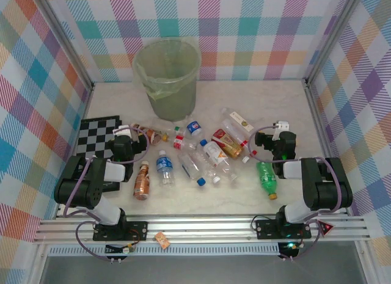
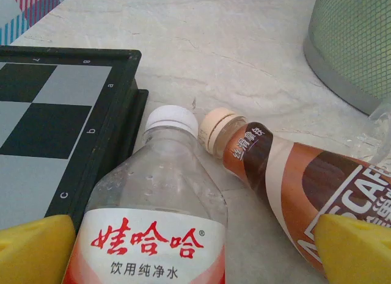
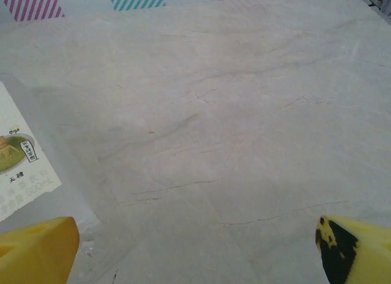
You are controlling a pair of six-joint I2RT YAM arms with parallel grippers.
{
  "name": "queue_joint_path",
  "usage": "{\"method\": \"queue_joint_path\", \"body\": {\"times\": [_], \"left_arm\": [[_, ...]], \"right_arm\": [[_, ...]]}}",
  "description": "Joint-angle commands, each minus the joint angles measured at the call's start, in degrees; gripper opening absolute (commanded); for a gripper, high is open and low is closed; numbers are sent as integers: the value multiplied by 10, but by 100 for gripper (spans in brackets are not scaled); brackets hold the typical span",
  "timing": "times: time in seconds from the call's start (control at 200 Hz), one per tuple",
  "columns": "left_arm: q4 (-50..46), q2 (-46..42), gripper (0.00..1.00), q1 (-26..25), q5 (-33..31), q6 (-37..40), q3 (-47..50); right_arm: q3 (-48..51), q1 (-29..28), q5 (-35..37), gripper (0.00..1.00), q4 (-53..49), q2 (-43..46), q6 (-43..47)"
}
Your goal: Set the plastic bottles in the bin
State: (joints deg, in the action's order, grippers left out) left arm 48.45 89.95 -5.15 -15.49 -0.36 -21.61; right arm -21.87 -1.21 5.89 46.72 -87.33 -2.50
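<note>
The left gripper (image 2: 195, 253) and right gripper (image 3: 195, 250) gape apart. Closing, the left might also catch the brown plastic bottle (image 2: 293, 174) beside the clear white-capped bottle (image 2: 162, 186) between its fingers.

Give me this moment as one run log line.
phase: no bottle gripped | left gripper: open, over water bottle and brown coffee bottle | right gripper: open, over table | bin: upright, far side

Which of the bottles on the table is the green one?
The green bottle, lying on its side at the far right of the scatter, a little apart from the pile. All the other bottles are clear or brown.
</note>
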Motion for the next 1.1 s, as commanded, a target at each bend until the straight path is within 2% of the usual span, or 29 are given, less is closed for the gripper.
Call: {"method": "queue_joint_path", "body": {"times": [0.0,1.095], "left_arm": [[25,5,100,-4,5,6,-11],[18,5,100,0,14,4,-15]], "right_arm": [[-11,-5,3,99,17,-6,4],[-13,2,-10,99,11,-6,1]]}}
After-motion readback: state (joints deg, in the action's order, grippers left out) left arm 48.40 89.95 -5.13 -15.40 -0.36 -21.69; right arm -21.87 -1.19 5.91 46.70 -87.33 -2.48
